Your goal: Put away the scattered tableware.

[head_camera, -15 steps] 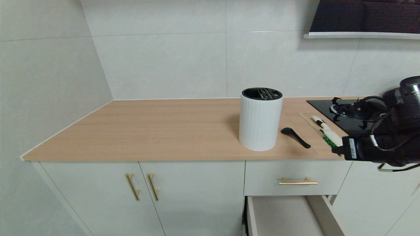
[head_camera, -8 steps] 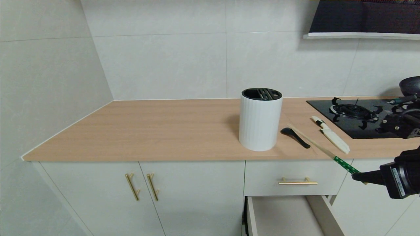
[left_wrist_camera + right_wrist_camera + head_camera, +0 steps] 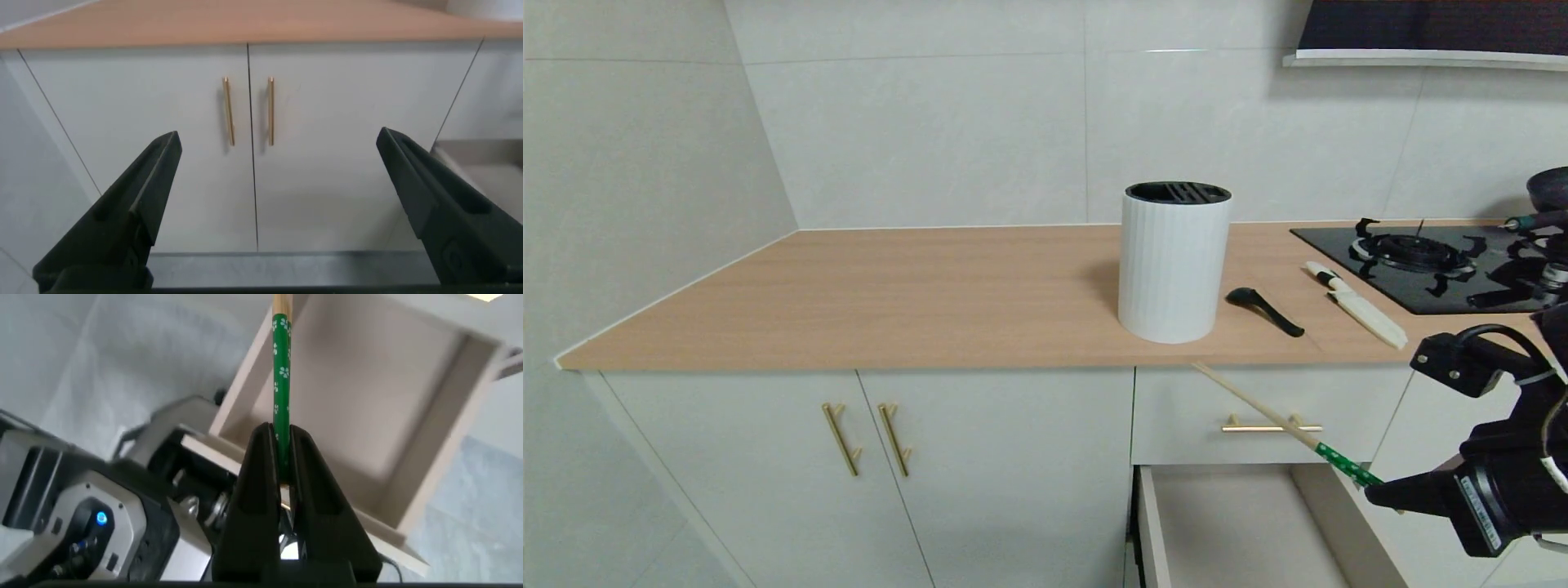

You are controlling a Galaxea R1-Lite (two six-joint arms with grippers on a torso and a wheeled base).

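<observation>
My right gripper (image 3: 1379, 492) is shut on the green-patterned end of a wooden chopstick (image 3: 1258, 406), which slants up toward the counter edge. It hangs in front of the cabinets, just above the right side of the open drawer (image 3: 1241, 531). In the right wrist view the fingers (image 3: 263, 469) pinch the chopstick (image 3: 281, 343) over the drawer's pale inside (image 3: 384, 400). A black spoon (image 3: 1264, 311) and a white-bladed knife (image 3: 1357, 305) lie on the counter right of the white ribbed utensil holder (image 3: 1174, 265). My left gripper (image 3: 278, 204) is open, low, facing the cabinet doors (image 3: 249, 147).
The wooden counter (image 3: 890, 294) runs left to a tiled corner. A black gas hob (image 3: 1417, 257) sits at the right, with a dark pan (image 3: 1547, 188) behind it. A shut drawer with a gold handle (image 3: 1270, 425) is above the open one.
My right gripper has carried the chopstick off the counter and down in front of the open drawer. The head camera has shifted, so the counter sits higher in the picture.
</observation>
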